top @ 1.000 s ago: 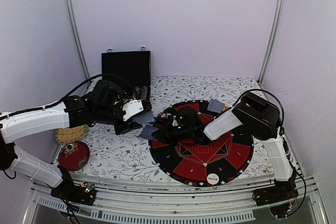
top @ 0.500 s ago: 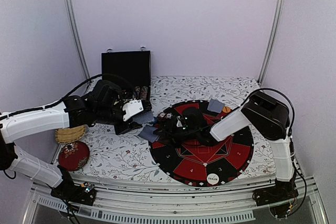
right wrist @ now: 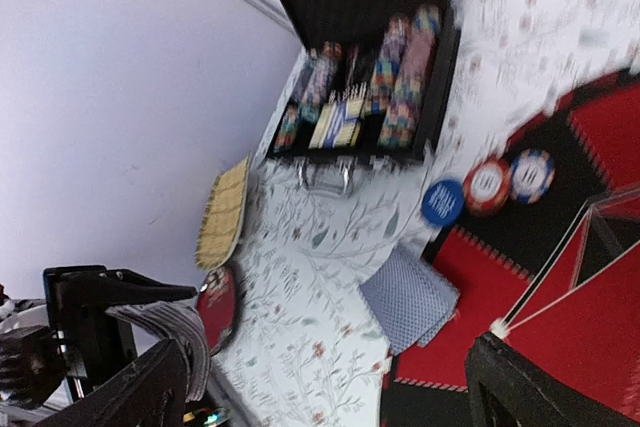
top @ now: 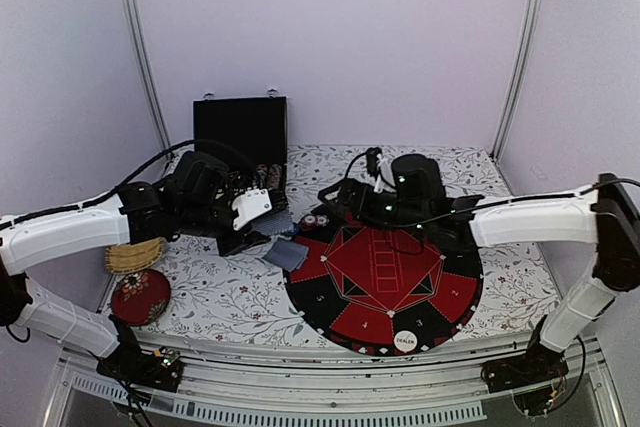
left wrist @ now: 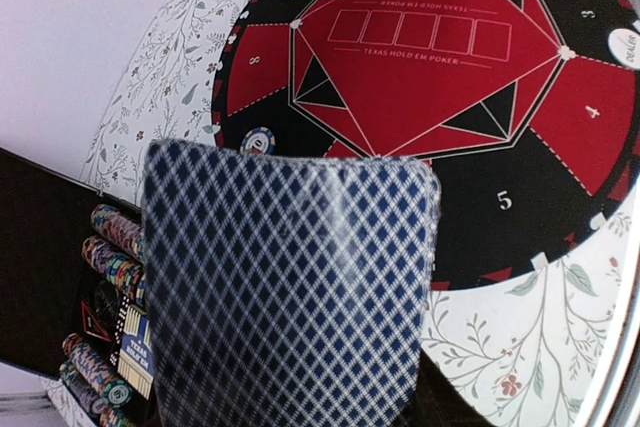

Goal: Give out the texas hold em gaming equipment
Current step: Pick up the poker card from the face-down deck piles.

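My left gripper (top: 250, 232) hovers left of the mat, shut on playing cards (left wrist: 290, 287). Their blue diamond-patterned back fills the left wrist view and hides the fingers. My right gripper (top: 338, 197) hangs open above the mat's far left edge, nothing between its fingers (right wrist: 140, 387). Two face-down cards (top: 287, 252) (right wrist: 410, 297) lie overlapped at the mat's left rim. Beside them sit a blue button (right wrist: 443, 201), a red chip (right wrist: 488, 185) and a blue-striped chip (right wrist: 532, 174). The white DEALER button (top: 405, 341) rests on the mat's near edge.
The round red-and-black mat (top: 385, 267) covers the table's right half. The open black chip case (top: 240, 132) (right wrist: 370, 67) stands at the back left with rows of chips. A woven yellow pad (top: 135, 255) and a red round item (top: 140, 297) lie near the left edge.
My right gripper opened, rose and swung back from the mat's left rim, its arm stretching out. The two cards stay at the rim. The left arm has not moved.
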Tool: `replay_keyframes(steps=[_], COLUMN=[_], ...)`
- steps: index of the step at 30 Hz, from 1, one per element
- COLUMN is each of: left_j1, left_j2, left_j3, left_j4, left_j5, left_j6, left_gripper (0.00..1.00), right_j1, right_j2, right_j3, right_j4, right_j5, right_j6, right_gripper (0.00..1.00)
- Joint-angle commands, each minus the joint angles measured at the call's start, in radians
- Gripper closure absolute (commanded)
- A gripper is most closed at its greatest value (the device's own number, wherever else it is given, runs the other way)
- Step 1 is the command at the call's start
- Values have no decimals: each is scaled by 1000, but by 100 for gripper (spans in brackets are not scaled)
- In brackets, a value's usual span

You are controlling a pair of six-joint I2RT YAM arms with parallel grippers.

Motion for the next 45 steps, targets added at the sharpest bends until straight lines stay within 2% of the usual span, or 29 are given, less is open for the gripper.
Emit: replay_keyframes(steps=[1,3,4,6,8,10,16,21,31,36,45], left_j1=[-3,-3,-3,-5,-4,-6,-13,-14,-18,-18,-18], left_j2=[-27,-30,-32,-36,-39,-43,-42,-38,-37,-38,-37], left_j3=[10,10,9,9,7,5,2,1,1,0,-4], left_j4=[15,15,15,15,15,16,20,21,22,22,25], left_j5=[24,33,39,55,69,78,97,94,101,101,98], left_j6=[11,13,15,18,21,24,27,29,27,27,29], left_gripper=[52,52,52,52,52,52,52,52,52,52,53], right_j1=[7,2,-7,-51,-87,-100,-96,-47,-12,-6,-8], right_j2=[-205,-275,-305,-336,-313,-244,-27,108,254,269,150], right_j3=[-55,-85,-96,-88,-39,20,169,312,395,427,340], right_j4=[-123,-51,1,29,23,6,-23,-109,-109,-179,-242], right_j5=[397,410,318,-6,-277,-440,-635,-636,-536,-460,-358], right_j6=[-474,-592,-685,-775,-768,-727,-574,-592,-569,-609,-666], right_gripper=[1,1,1,1,1,1,1,1,1,16,43])
